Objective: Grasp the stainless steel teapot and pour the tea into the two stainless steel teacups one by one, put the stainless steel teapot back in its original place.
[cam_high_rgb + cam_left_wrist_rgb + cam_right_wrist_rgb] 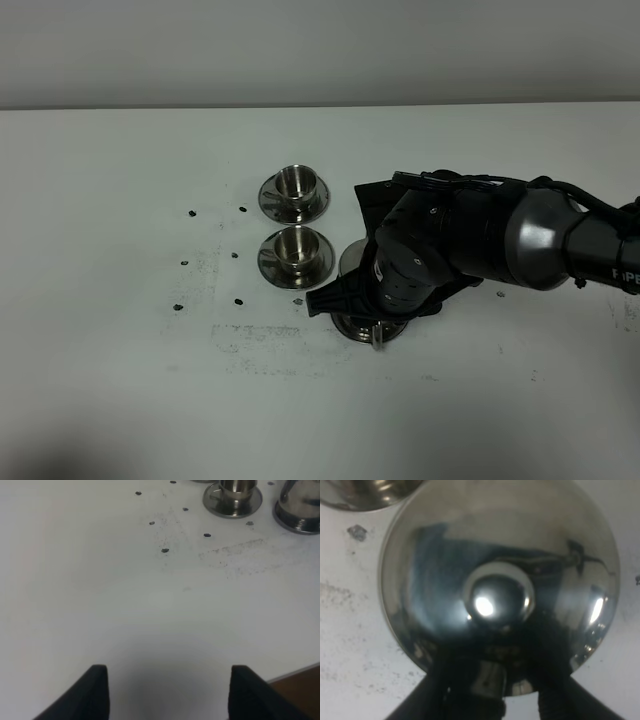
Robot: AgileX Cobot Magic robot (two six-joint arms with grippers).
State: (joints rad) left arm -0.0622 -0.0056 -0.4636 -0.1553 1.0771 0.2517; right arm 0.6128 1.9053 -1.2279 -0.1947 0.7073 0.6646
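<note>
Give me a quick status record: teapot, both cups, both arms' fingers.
teapot: under the right arm, lid knob centred in the right wrist view
far teacup: upright on its saucer
near teacup: upright on its saucer, left of the teapot in the high view
right gripper: fingers straddle the handle; grip unclear
left gripper: open, empty, over bare table

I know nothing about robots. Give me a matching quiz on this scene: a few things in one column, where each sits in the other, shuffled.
Things
1. shiny squat steel teapot
2. small steel teacup on the far saucer
3. small steel teacup on the near saucer
4. black left gripper

Places
A. open over bare white table, holding nothing
B. farthest back on the table
C. beneath the black right arm
D. the cup closest to the teapot

Pairs: 1-C, 2-B, 3-D, 4-A
</note>
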